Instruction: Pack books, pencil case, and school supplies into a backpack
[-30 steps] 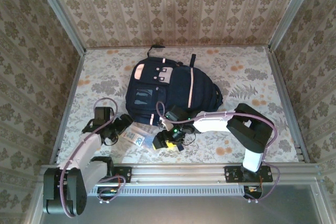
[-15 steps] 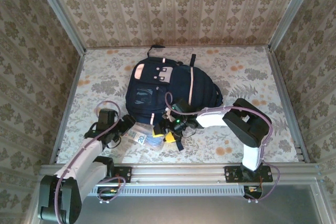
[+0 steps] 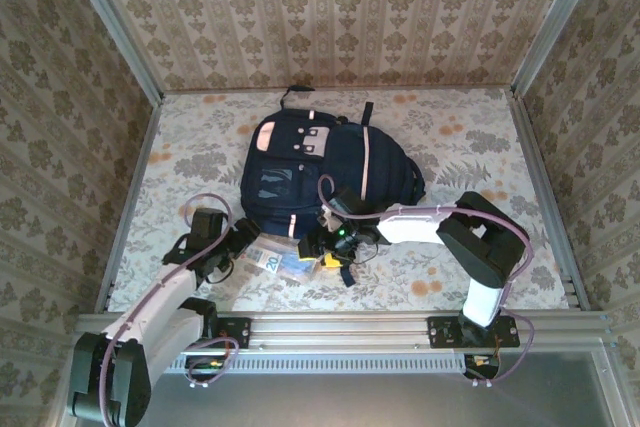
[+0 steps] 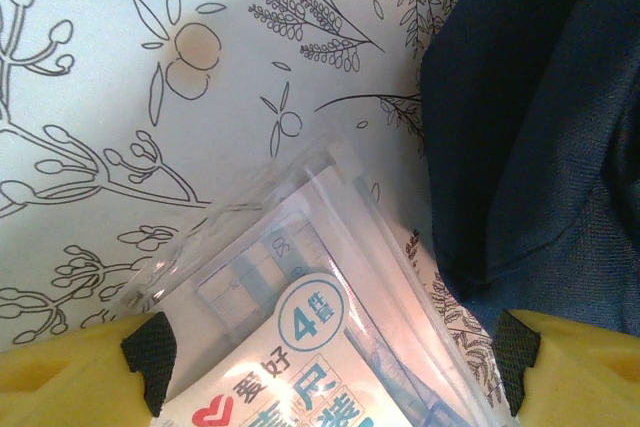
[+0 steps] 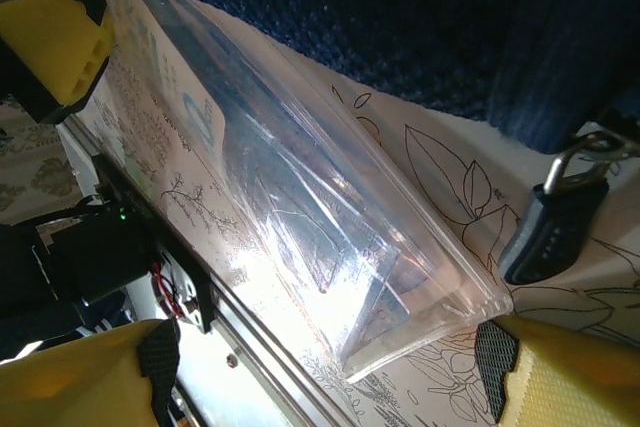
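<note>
Your left claw (image 4: 330,372) stands wide open low over the counter (image 4: 110,67), its yellow fingertips (image 4: 60,377) set either side of a clear plastic packet (image 4: 300,337) with blue-and-white print. In the left wrist view neither pad is seen pressing on the plastic. The packet's far corner lies on the floral cloth, just beside the navy edge of the backpack (image 4: 540,117).

Your right claw (image 5: 325,367) is spread open as well, facing the same packet (image 5: 300,207) from the other end. One clear corner sits close to the pad on the right of that view, and the other pad stands well clear of the plastic. A grey pull tab (image 5: 545,232) on a metal ring hangs from the backpack (image 5: 400,17) onto the cloth just beside that corner.

From above, the left claw (image 3: 235,245) and right claw (image 3: 310,253) face each other across the packet (image 3: 270,261), which lies flat on the counter (image 3: 480,147) against the near edge of the backpack (image 3: 330,167). The backpack lies at the middle of the counter, pale stripes and front pockets up.
</note>
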Controlling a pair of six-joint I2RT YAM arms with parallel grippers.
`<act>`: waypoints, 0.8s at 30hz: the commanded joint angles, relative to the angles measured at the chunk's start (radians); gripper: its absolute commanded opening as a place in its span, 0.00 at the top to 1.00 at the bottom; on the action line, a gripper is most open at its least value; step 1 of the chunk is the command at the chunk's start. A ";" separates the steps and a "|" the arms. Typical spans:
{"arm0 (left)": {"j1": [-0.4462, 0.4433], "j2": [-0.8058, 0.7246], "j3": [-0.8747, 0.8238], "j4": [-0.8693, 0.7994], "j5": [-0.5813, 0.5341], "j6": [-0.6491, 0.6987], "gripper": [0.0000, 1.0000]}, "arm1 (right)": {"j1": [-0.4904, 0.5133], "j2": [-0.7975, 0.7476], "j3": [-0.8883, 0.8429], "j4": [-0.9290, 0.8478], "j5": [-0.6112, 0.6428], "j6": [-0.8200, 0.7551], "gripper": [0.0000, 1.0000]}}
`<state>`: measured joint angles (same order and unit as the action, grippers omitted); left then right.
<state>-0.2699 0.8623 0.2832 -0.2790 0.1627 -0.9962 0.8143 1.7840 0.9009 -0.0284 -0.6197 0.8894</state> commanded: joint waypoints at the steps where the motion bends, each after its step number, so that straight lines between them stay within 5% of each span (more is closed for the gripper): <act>1: -0.020 0.022 -0.065 -0.106 0.097 -0.048 0.13 | -0.020 0.017 -0.033 -0.061 0.103 -0.012 0.19; 14: -0.050 0.015 -0.070 -0.097 0.100 -0.059 0.13 | -0.020 0.087 0.044 0.153 0.029 0.079 0.21; 24: -0.075 -0.030 -0.064 -0.104 0.106 -0.094 0.13 | -0.014 0.131 0.062 0.240 -0.033 0.138 0.55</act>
<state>-0.3134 0.8303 0.2687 -0.2672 0.1375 -1.0229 0.8009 1.8572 0.9279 0.0444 -0.6670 0.9905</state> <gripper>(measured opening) 0.873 0.483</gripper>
